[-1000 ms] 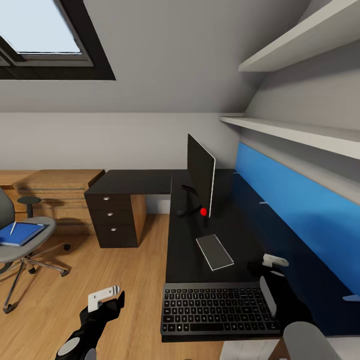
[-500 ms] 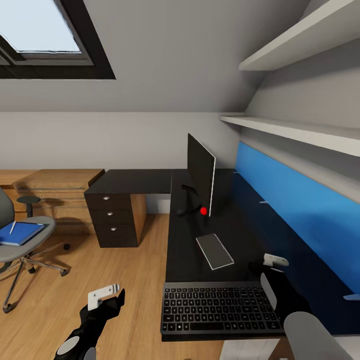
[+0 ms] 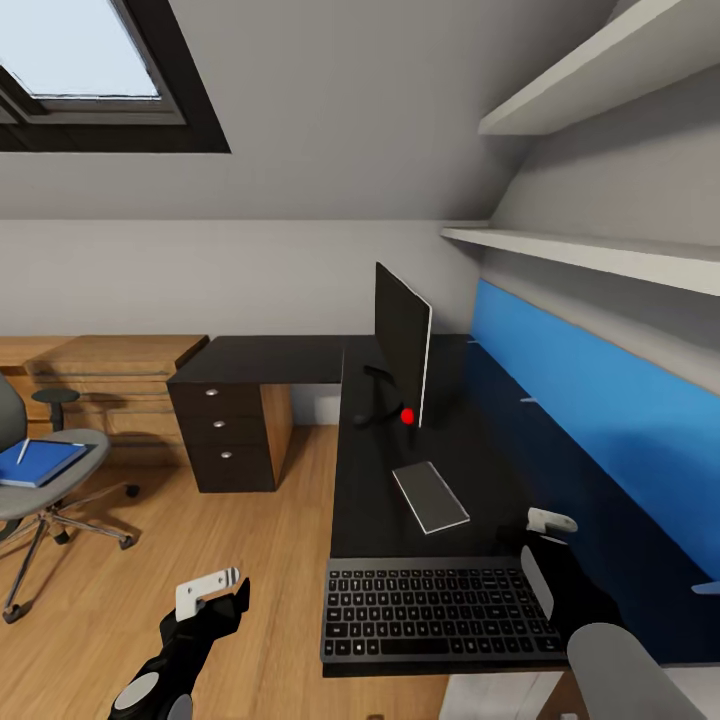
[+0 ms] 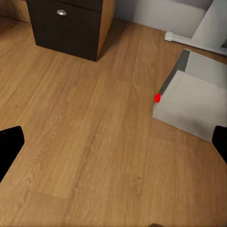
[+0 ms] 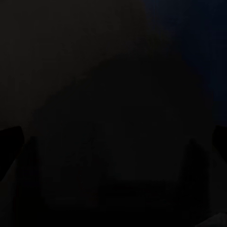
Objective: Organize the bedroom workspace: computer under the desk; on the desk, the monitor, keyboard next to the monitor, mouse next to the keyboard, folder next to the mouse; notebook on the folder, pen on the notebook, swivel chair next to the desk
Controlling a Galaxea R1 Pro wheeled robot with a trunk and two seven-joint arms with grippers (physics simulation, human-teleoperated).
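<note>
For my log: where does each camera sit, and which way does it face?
Head: high on the robot, facing forward and down at desk, keyboard, monitor; both arms show.
Left wrist: by the left gripper, facing the floor; black fingertips at the edges.
Right wrist: almost black, close above something dark.
Head and left wrist share the drawer unit.

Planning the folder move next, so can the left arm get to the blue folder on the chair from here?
Probably not yet: the left gripper hangs over bare floor, well apart from the folder on the swivel chair. Nothing blocks the way.
</note>
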